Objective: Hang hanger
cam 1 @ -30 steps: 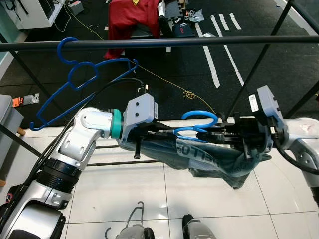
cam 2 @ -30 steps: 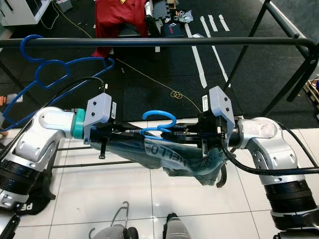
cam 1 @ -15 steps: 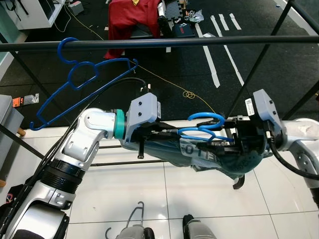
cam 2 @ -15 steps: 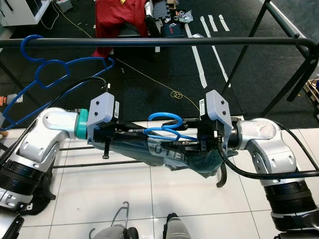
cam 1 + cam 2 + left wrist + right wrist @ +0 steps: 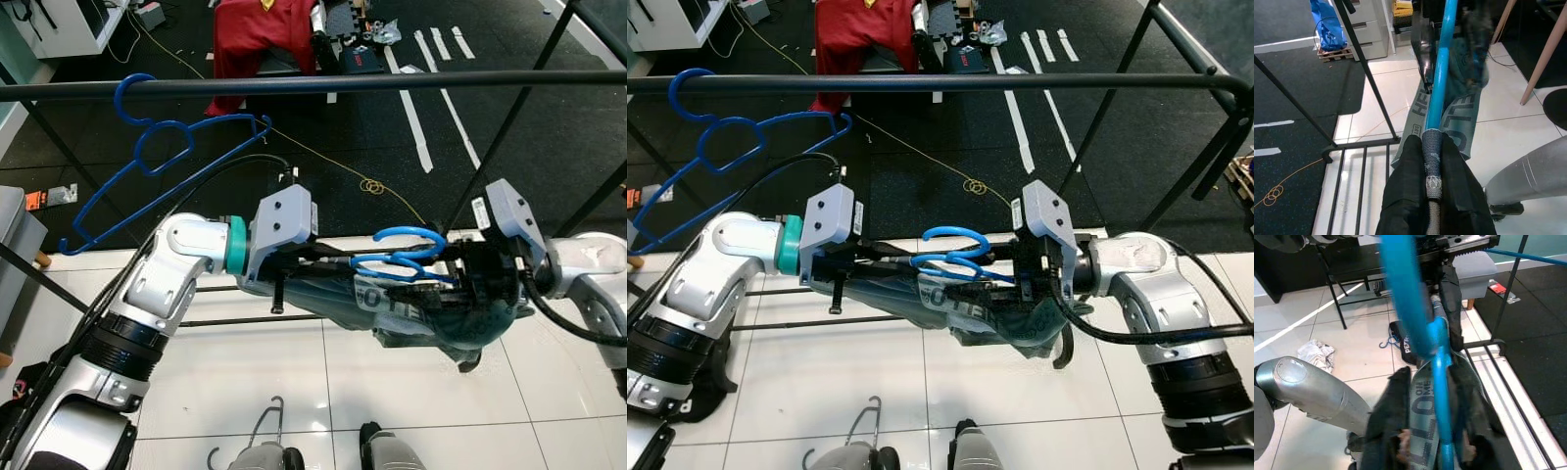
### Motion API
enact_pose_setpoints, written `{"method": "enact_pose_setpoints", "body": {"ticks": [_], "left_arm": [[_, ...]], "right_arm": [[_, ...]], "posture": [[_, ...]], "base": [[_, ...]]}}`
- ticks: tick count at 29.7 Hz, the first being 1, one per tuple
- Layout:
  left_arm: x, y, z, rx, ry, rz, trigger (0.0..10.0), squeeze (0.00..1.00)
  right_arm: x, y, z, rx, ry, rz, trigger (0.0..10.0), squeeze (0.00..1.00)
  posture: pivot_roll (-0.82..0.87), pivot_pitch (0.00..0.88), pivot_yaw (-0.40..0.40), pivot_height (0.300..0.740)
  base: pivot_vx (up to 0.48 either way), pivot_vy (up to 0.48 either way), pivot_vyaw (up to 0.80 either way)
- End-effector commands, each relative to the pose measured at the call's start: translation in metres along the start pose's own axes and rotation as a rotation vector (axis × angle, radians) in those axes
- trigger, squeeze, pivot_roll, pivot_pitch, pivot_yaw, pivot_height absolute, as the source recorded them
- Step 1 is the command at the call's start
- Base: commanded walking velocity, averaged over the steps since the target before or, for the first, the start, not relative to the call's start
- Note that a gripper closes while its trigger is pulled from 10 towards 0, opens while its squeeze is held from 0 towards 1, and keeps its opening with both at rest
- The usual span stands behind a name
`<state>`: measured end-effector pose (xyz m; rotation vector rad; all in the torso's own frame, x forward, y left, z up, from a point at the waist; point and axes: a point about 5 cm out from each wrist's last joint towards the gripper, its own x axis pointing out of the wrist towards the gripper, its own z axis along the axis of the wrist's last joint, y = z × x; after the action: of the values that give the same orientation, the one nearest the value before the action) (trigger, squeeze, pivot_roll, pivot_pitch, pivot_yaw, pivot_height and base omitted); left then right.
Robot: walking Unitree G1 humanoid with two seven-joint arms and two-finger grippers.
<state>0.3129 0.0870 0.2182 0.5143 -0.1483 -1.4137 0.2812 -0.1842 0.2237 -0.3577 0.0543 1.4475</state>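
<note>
One pincer is closed on one blue hanger (image 5: pixel 397 257), which carries a grey-green printed garment (image 5: pixel 421 313). The left pincer (image 5: pixel 1432 147) is clamped on one end of the hanger's bar, as the left wrist view shows, and the right pincer (image 5: pixel 1435 382) is open around the hanger, which lies level between them with its hook just above both. The black rail (image 5: pixel 392 82) lies well above and beyond both pincers, and the hook is not yet over it.

Several things could go wrong. If the two pincers are raised unevenly, the hanger may be twisted and the hook may miss the rail or strike it from below. The garment, draped loosely beneath the pincers, could slide off if the bar is tilted. A release before the hook is seated would drop everything to the tiled floor (image 5: pixel 255 372).

Counted: two blue hangers, the second one empty (image 5: pixel 147 162) and already hung on the rail beyond the left pincer; one garment held; one rail.
</note>
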Motion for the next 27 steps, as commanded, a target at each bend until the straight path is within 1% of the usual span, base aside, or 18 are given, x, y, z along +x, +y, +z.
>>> {"method": "enact_pose_setpoints", "body": {"ticks": [1,19,20,21,22,23,24,27], "left_arm": [[0.0005,0.0036,0.0141,0.044,-0.064,0.02,0.0,0.0],[0.0015,0.006,0.0134,0.056,-0.057,0.032,0.0,0.0],[0.0018,0.0066,0.0133,0.057,-0.057,0.039,3.6,0.0],[0.0019,0.0069,0.0132,0.055,-0.059,0.044,5.8,1.0],[0.0019,0.0069,0.0132,0.055,-0.059,0.044,5.8,1.0],[0.0019,0.0069,0.013,0.049,-0.061,0.046,7.5,1.0],[0.002,0.0066,0.0127,0.043,-0.062,0.045,10.0,1.0],[0.0021,0.0062,0.0125,0.037,-0.063,0.044,10.0,1.0]], "right_arm": [[0.0053,0.0057,-0.0084,0.048,0.008,0.054,0.0,0.0],[0.0034,0.0089,-0.0073,0.067,0.007,0.072,0.0,0.0],[0.0033,0.009,-0.0064,0.067,0.003,0.071,0.0,0.0],[0.0032,0.0092,-0.0058,0.067,-0.002,0.068,0.0,0.0],[0.0032,0.0092,-0.0058,0.067,-0.002,0.068,0.0,0.0],[0.0031,0.0096,-0.0055,0.067,-0.005,0.065,0.0,0.0],[0.003,0.0102,-0.0055,0.068,-0.007,0.063,0.0,0.0],[0.0026,0.0114,-0.0057,0.071,-0.009,0.06,0.0,0.0]], "posture": [[-0.11,0.076,0.103,0.74],[-0.12,0.078,0.108,0.74],[-0.12,0.08,0.107,0.74],[-0.12,0.082,0.107,0.74],[-0.12,0.082,0.107,0.74],[-0.12,0.083,0.107,0.74],[-0.12,0.084,0.107,0.74],[-0.12,0.085,0.107,0.74]], "base": [[0.0,0.0,0.0],[0.0,0.0,0.0],[0.0,0.0,0.0],[0.0,0.0,0.0],[0.0,0.0,0.0],[0.0,0.0,0.0],[0.0,0.0,0.0],[0.0,0.0,0.0]]}}
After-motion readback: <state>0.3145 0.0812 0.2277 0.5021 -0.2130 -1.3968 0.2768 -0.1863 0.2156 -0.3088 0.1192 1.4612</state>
